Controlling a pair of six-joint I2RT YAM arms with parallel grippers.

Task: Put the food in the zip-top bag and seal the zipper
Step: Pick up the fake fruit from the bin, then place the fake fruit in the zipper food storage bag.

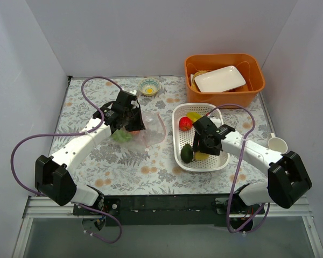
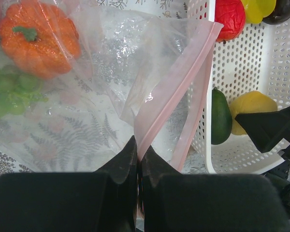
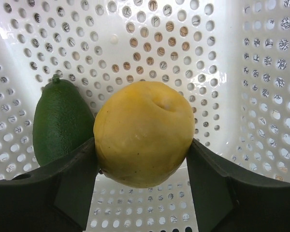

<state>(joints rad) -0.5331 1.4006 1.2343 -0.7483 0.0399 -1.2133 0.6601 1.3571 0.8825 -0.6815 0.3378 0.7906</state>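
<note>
Right arm is bent in over the white basket [image 1: 177, 141], wrist tipped down into its near end. The right gripper [image 3: 142, 150] has its fingers spread wide, pressed against both sides of the yellow fruit [image 3: 144, 133], which sits on the basket floor touching the avocado [image 3: 60, 121]. Left arm stretches out to the left of the basket, wrist angled down. The left gripper [image 2: 137, 145] is fully closed, pinching the zipper [image 2: 179, 82] of the zip-top bag [image 1: 151, 131], which lies right beside the basket's left wall. The orange fruit [image 2: 38, 38] and grapes [image 2: 7, 92] are inside the bag.
</note>
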